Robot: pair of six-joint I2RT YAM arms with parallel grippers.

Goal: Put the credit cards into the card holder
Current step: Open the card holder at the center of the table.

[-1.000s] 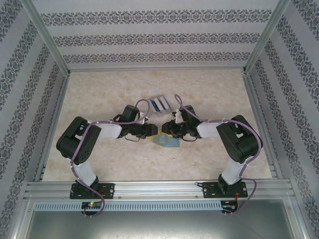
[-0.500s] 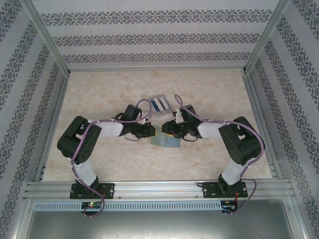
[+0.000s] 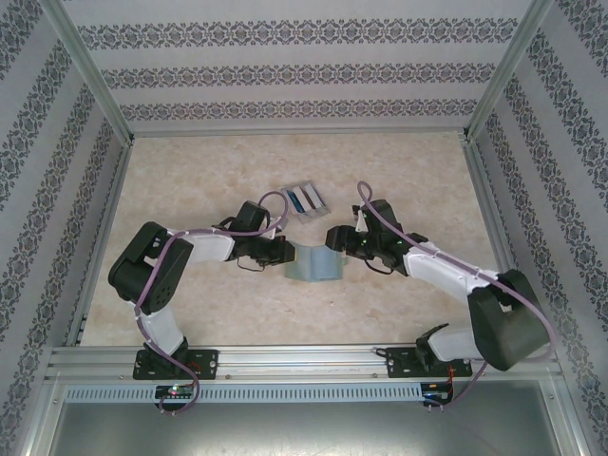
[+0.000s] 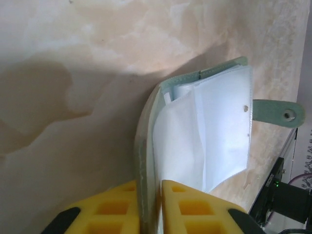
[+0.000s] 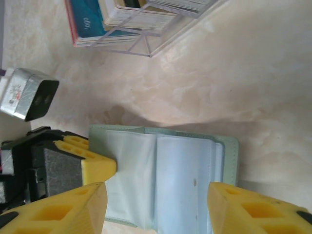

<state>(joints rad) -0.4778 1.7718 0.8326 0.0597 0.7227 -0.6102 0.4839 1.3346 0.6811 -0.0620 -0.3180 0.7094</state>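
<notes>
The card holder (image 3: 314, 265) lies open on the table, a grey-green wallet (image 4: 146, 141) with pale clear sleeves and a snap tab (image 4: 279, 113). My left gripper (image 4: 150, 189) is shut on the edge of its left cover, and from above it (image 3: 287, 253) sits at the wallet's left side. Its yellow fingertip (image 5: 95, 163) shows on that cover in the right wrist view. My right gripper (image 5: 156, 195) hangs open over the sleeves (image 5: 161, 180) with nothing between its fingers. From above it (image 3: 335, 238) is at the wallet's upper right. The credit cards (image 5: 90, 19) stand in a clear tray.
The clear plastic tray (image 3: 305, 198) with the cards stands just behind the wallet, close to both wrists. Aluminium rails and patterned walls bound the marbled table (image 3: 190, 190). Open tabletop lies to the left, right and front of the wallet.
The right gripper has let go, opened wider and drawn back to the right as its arm stretched out. The wallet now lies spread open. The left gripper closed on the cover.
</notes>
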